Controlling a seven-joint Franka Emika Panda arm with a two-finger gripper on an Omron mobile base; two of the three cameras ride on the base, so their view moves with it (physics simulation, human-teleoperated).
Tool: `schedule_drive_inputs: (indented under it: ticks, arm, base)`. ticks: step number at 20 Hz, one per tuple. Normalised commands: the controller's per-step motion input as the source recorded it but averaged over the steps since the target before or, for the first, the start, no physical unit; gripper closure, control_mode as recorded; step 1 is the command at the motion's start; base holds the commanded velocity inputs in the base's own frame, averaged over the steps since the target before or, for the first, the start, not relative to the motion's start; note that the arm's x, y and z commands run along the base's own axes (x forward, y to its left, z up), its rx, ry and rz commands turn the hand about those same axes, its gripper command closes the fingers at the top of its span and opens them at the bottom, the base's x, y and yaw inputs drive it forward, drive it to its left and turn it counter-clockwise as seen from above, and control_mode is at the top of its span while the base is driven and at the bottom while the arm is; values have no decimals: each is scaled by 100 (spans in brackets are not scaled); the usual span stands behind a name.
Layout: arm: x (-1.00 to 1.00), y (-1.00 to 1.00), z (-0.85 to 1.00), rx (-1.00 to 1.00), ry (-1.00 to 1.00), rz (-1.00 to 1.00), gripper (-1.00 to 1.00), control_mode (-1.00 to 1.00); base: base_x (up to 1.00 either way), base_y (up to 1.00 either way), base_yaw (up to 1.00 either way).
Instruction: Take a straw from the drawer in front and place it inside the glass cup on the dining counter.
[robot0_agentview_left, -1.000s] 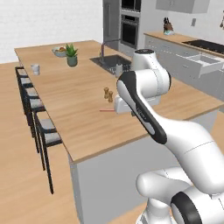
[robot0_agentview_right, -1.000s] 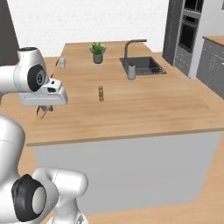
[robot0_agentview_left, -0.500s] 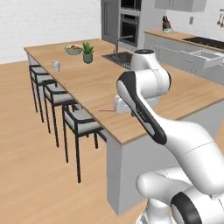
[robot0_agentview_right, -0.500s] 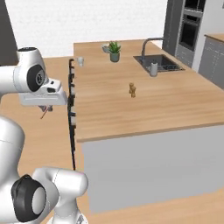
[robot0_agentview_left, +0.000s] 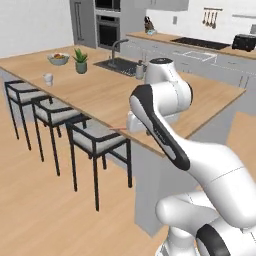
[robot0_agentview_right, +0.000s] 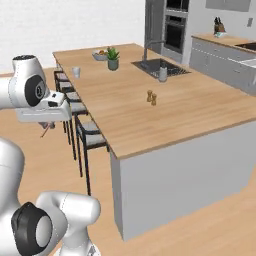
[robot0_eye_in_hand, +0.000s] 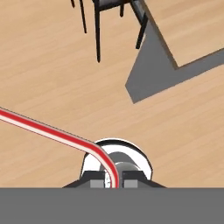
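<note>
My gripper (robot0_eye_in_hand: 113, 183) is shut on the red straw (robot0_eye_in_hand: 52, 131), which runs from between the fingertips up to the left in the hand view, over the wood floor. In the left base view the straw (robot0_agentview_left: 118, 129) pokes left from the gripper (robot0_agentview_left: 134, 125), just off the near edge of the dining counter (robot0_agentview_left: 100, 97). The right base view has the gripper (robot0_agentview_right: 47, 124) left of the counter (robot0_agentview_right: 150, 115), with the straw (robot0_agentview_right: 45, 132) hanging under it. The glass cup (robot0_agentview_left: 48, 78) (robot0_agentview_right: 76, 72) stands upright near the counter's far left edge. A pulled-out drawer (robot0_agentview_left: 197, 55) sits in the back cabinets.
A potted plant (robot0_agentview_left: 81, 61) (robot0_agentview_right: 113, 58) and a fruit bowl (robot0_agentview_left: 59, 59) stand beyond the cup. The inset sink with its tap (robot0_agentview_left: 116, 62) (robot0_agentview_right: 159, 67) lies mid-counter, and two small shakers (robot0_agentview_right: 151, 97) stand nearer. Black stools (robot0_agentview_left: 95, 139) (robot0_agentview_right: 89, 135) line the counter's left side.
The base has driven and turned, so the whole scene has shifted: the counter's corner and the stools now lie in front. The gripper stays shut on the straw.
</note>
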Motion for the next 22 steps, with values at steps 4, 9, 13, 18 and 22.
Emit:
schedule_drive_inputs:
  ticks: [4, 9, 13, 18, 22]
  arm:
    - [0, 0, 0, 0, 0, 0, 100, 100]
    - [0, 0, 0, 0, 0, 0, 100, 100]
    - [0, 0, 0, 0, 0, 0, 100, 100]
    - [0, 0, 0, 0, 0, 0, 100, 100]
    - [0, 0, 0, 0, 0, 0, 100, 100]
  base:
    - [26, 77, -65]
    - [22, 78, -64]
    - [17, 83, -62]
    - [12, 85, -61]
    - [1, 94, -58]
